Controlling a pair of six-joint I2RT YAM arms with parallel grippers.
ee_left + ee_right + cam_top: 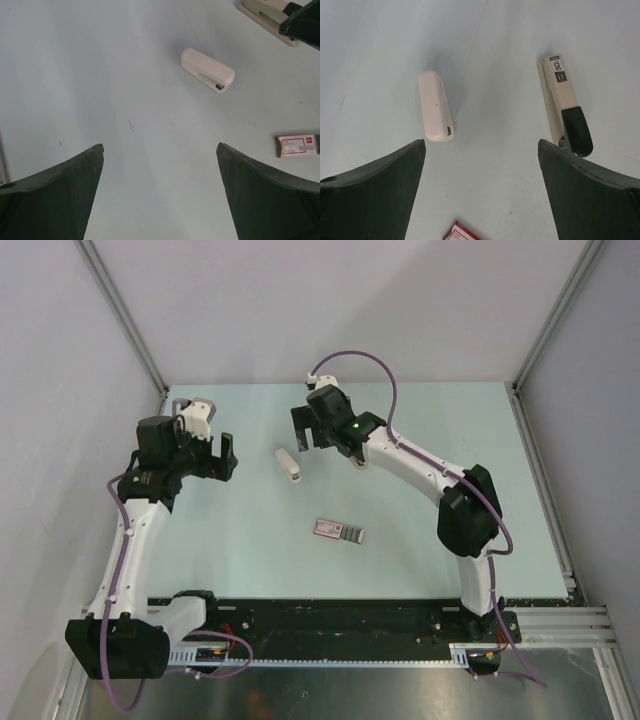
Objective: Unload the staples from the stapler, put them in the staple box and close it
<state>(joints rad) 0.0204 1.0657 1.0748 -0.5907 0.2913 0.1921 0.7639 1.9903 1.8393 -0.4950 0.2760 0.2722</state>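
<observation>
stapler (289, 466): is being shown lying flat on the surface (250, 550) between the arms, its long axis running far-to-near.
right tool (480, 145): is being held apart and empty, just behind the stapler; this is the nearer arm.
left tool (160, 146): is being held apart and empty, farther off sideways.
staples: none are being shown.
coming move: a short reach by the right tool is being judged likeliest.

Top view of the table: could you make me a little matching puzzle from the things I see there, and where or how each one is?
Things:
1 small white stapler
2 pink-and-grey packet
3 long beige stapler
4 left hand

Places or states:
A lowest in the top view
B open, holding nothing
C lying in the open between the left hand and the right hand
D tucked largely under the right arm

Pairs: 1-C, 2-A, 3-D, 4-B
</observation>
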